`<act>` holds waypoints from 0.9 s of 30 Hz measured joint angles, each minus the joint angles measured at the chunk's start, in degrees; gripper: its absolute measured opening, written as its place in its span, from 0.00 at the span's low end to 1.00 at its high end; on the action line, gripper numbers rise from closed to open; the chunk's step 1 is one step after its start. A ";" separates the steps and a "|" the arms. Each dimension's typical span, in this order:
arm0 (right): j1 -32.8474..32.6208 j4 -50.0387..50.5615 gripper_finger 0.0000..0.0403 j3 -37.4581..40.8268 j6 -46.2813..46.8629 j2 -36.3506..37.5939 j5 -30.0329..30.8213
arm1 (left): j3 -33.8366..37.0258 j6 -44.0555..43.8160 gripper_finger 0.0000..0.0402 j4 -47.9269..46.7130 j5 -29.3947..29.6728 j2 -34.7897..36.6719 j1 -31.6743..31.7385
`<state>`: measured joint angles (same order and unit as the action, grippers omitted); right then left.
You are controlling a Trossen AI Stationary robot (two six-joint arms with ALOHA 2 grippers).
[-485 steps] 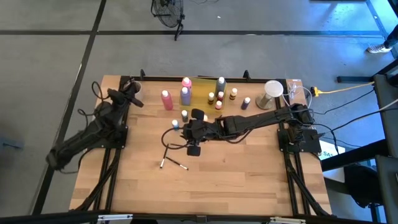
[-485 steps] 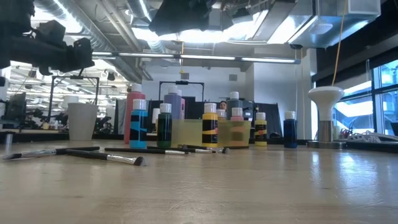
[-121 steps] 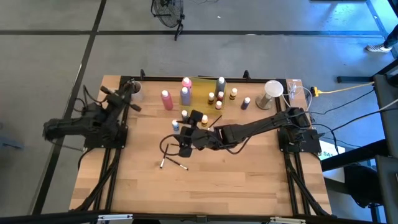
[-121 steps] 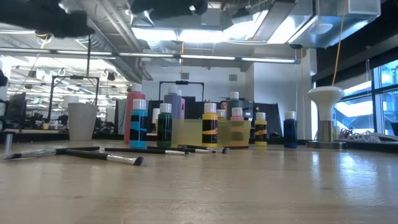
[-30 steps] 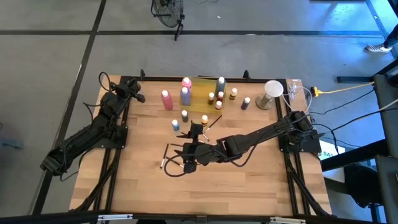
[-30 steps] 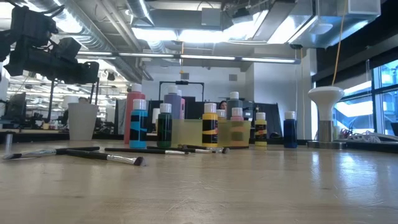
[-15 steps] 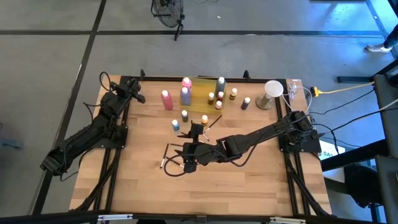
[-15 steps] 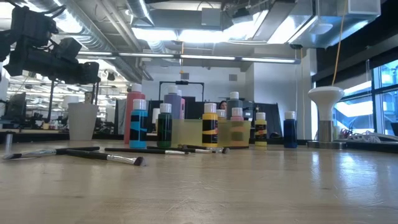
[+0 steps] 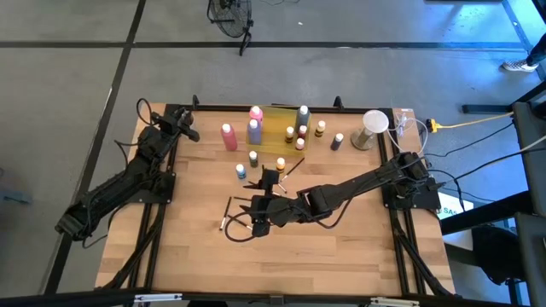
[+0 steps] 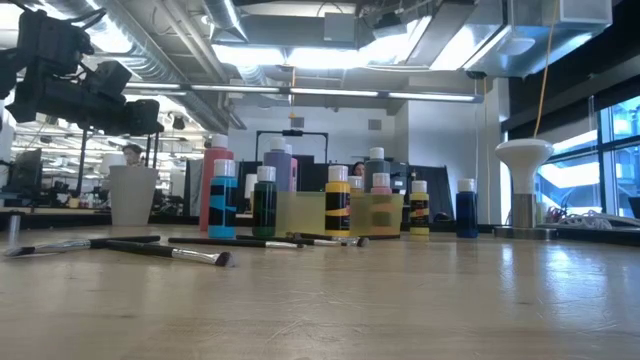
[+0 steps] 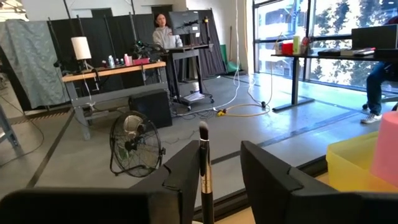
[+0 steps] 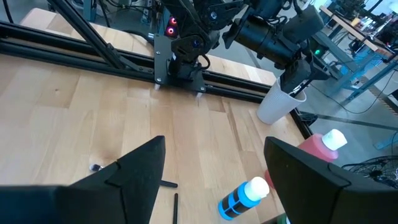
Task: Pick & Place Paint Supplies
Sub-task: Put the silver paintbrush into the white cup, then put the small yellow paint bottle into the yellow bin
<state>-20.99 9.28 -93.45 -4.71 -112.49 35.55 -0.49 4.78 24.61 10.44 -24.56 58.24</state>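
Note:
At the table's far left corner my left gripper hovers level over a pale cup, fingers apart. A thin dark brush stands upright between them, close to one finger. My right gripper hangs partly open over the middle of the table, above loose brushes. A blue white-capped bottle stands just beyond it. Tall pink, purple and grey bottles stand upright at the back. My left gripper has the brush's shaft upright beside the inner face of one finger, with a wide gap to the other finger. Whether that finger touches the brush I cannot tell. The brush's lower end is hidden below the fingers.
A translucent yellow tray sits at the back centre with small bottles around it. A pale lamp stands at the back right. More brushes lie on the wood toward the left. The near half of the table is bare wood.

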 joint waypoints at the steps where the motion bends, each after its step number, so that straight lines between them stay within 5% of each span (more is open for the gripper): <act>1: 0.00 0.10 0.69 0.00 0.00 0.00 -0.01 | 0.00 -0.02 0.29 0.01 -0.03 0.01 0.00; 27: 0.11 2.10 0.69 0.00 -0.26 0.00 0.51 | -0.11 -2.02 0.44 1.06 -1.18 0.39 0.00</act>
<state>-20.88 11.38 -93.45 -4.97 -112.49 36.06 -0.60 2.76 25.67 9.26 -24.18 58.24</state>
